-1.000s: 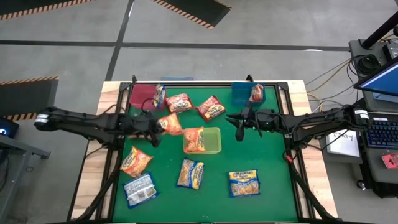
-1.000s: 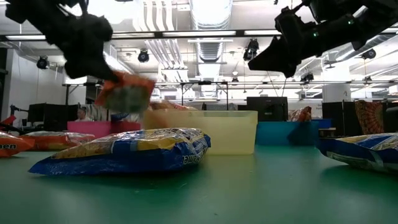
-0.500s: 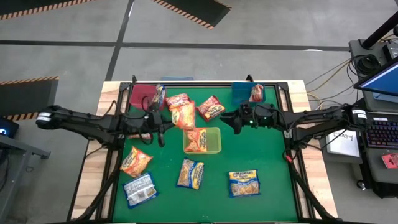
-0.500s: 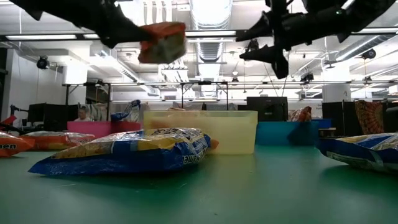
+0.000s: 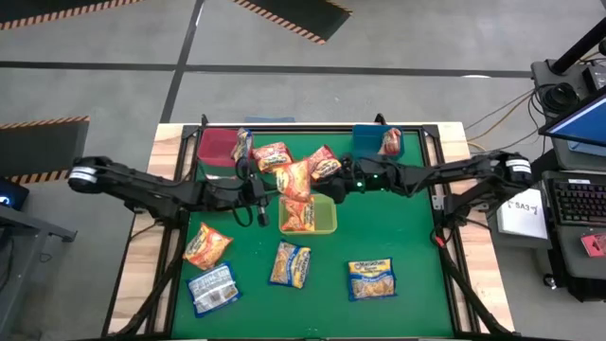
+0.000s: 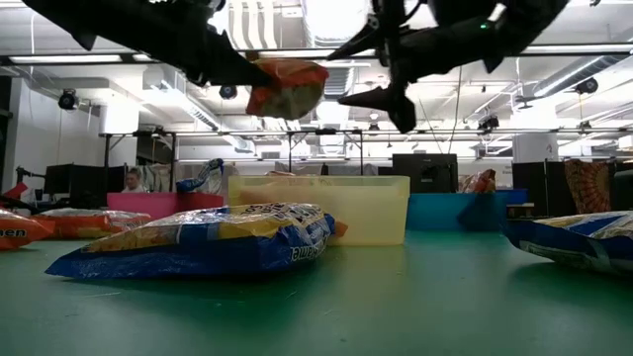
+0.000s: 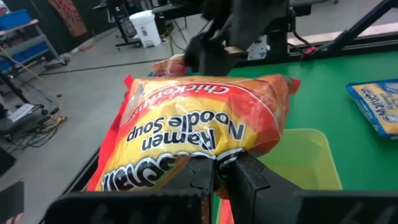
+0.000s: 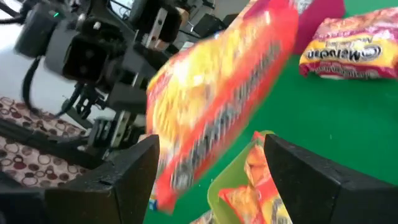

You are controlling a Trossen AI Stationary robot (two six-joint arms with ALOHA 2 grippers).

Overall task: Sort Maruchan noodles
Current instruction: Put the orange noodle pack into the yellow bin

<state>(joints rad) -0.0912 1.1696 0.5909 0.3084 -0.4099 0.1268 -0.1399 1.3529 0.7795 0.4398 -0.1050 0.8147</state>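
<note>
My left gripper is shut on an orange Maruchan noodle packet and holds it in the air above the yellow-green bin, in which another orange packet lies. My right gripper is open, level with the held packet and close to its right end; its fingers stand wide apart before the packet without a touch that I can see. Other packets lie flat on the green mat: orange and red ones at the far side, an orange one and blue ones at the near side. My left gripper pinches the packet's left end between its two shut fingers. The fingers come level from the table's left. The packet is lifted clear and juts out past the fingers, roughly level, over the yellow-green bin.
A red bin stands at the far left with a packet leaning at its edge. A blue bin at the far right holds a packet. Blue packets and a silver-blue one lie near the front edge.
My left gripper has carried the orange packet up and toward the table's right, from beside the yellow-green bin to above it. My right gripper has gone toward the table's left, close up to the packet's right end.
</note>
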